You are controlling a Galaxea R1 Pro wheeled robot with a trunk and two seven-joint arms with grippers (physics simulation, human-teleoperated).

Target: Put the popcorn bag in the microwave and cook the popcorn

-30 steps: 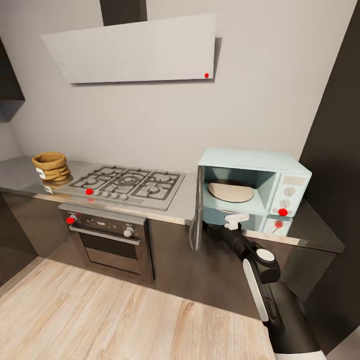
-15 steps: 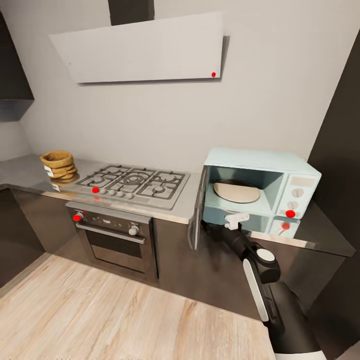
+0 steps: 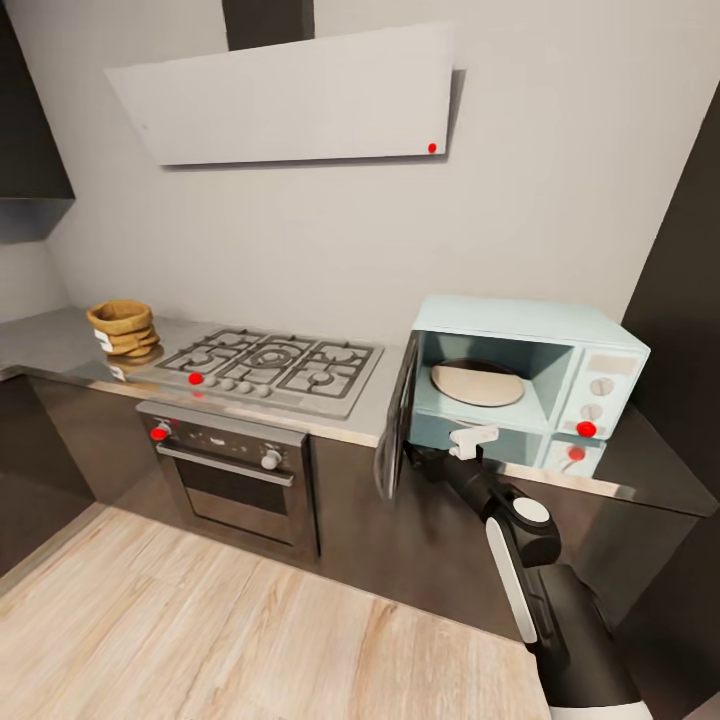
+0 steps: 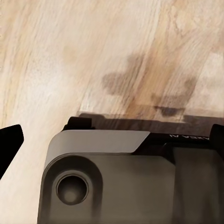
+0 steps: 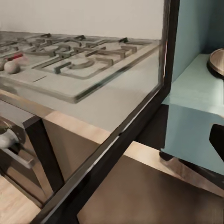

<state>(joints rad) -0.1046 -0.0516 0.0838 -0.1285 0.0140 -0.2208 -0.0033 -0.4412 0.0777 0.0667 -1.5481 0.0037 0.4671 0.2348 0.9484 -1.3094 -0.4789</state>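
The tan popcorn bag [image 3: 122,328] stands on the grey countertop [image 3: 55,350] at the far left, beyond the gas hob. At the right end sits the mint-blue microwave [image 3: 590,350] with its dark glass door [image 3: 396,425] swung open, showing a beige turntable [image 3: 477,383] inside. My right arm [image 3: 520,530] reaches up to the door's lower edge, and its gripper end is hidden behind the door. In the right wrist view the door's glass [image 5: 93,93] is close in front, with one dark fingertip [image 5: 217,140] beside the microwave's body. My left gripper [image 4: 112,140] hangs open over the wood floor.
A gas hob [image 3: 275,368] and a built-in oven [image 3: 230,470] lie between bag and microwave. A grey hood [image 3: 290,100] hangs above. A tall dark cabinet [image 3: 690,250] stands to the right of the microwave. The open door juts out over the light wood floor [image 3: 200,620].
The kitchen in the head picture has shifted a little to the right, so the camera has moved. The bag, the microwave and its door keep their places relative to each other, but my right arm stays at the same place in the picture.
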